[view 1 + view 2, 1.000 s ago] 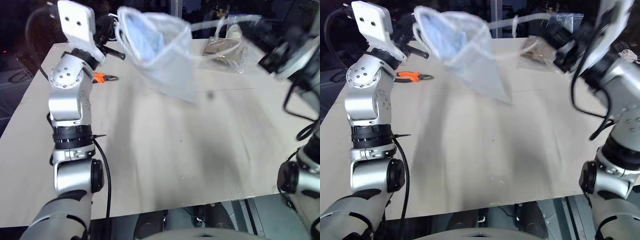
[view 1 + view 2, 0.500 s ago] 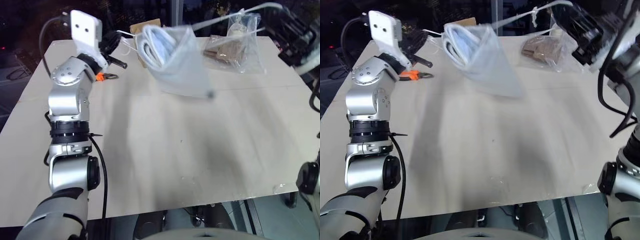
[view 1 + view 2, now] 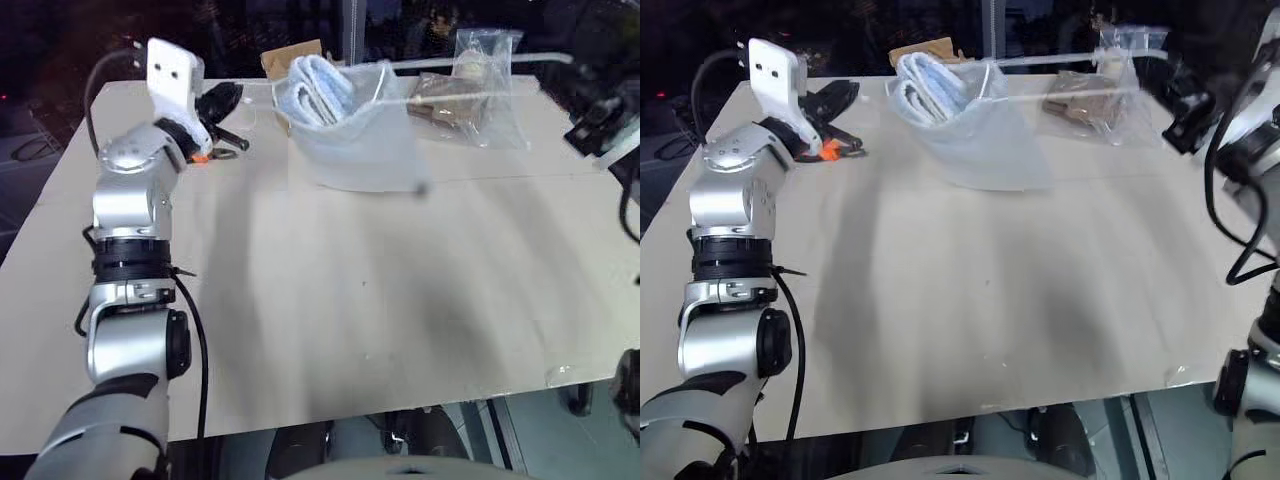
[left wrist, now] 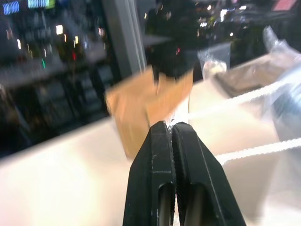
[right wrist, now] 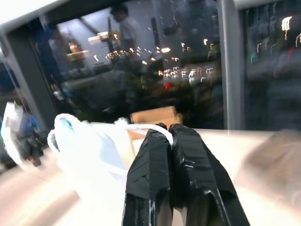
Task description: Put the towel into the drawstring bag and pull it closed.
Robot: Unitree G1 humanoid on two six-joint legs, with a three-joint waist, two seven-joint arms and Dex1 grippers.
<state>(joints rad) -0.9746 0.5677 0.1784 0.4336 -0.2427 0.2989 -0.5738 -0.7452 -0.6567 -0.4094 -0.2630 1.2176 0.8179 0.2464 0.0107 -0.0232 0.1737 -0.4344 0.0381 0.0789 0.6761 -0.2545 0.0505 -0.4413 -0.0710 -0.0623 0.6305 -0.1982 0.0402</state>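
1. Left gripper (image 4: 170,126) clenched, fingers pressed together on the white cord (image 4: 244,150), upper left of the head frame beside the bag.
2. Right gripper (image 5: 168,129) also clamped tight on cord at far right; cord runs taut across the upper frame.
3. Drawstring bag (image 3: 365,140) hangs upper centre, mouth still partly open, bottom probably just touching the table (image 3: 350,300), hard to tell.
4. Towel (image 3: 318,88), light blue, folded, sits inside the bag at its mouth.
5. Clear plastic bag (image 3: 470,95) with brown contents lies upper right, behind the cord.
6. Orange-handled pliers (image 3: 835,150) on the table by the left wrist.
7. Brown cardboard piece (image 3: 290,55) at the far table edge.
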